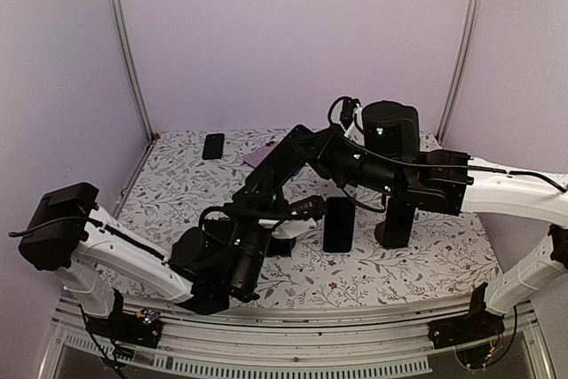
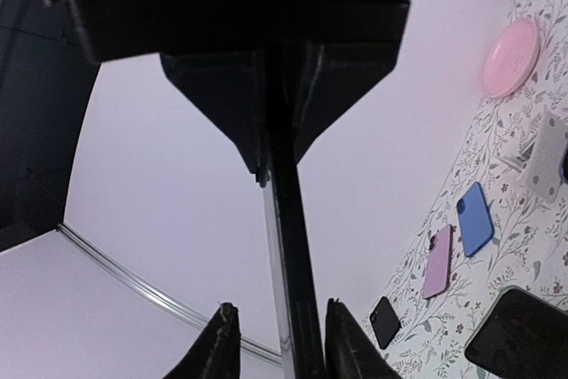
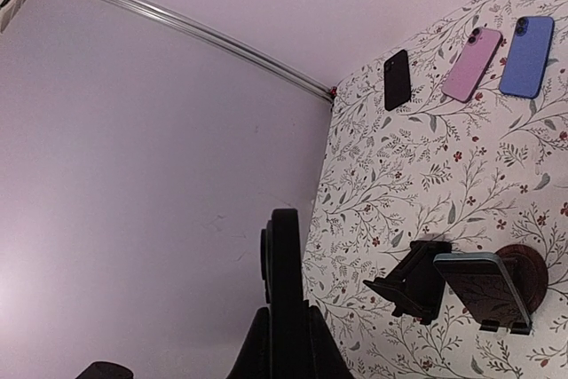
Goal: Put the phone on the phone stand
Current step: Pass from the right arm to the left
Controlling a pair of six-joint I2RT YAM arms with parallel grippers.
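Black slim phone (image 2: 286,237), edge-on, in clenched right end effector (image 3: 284,317); left end effector (image 2: 282,308) ajar around it.

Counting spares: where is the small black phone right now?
In the top view, the small black phone lies flat at the far left of the floral tablecloth, just left of the pink phone.

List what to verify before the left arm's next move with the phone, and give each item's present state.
1. Edge-on phone inside left gripper: ok, between its fingers.
2. Grip closed on it: not ok, gap beside one finger.
3. Free stand available: ok, black stand looks empty.
4. Round-based stand free: not ok, leaning phone already on it.
5. Spare phones clear of stands: ok, black phone, pink phone, blue phone lie apart from both.
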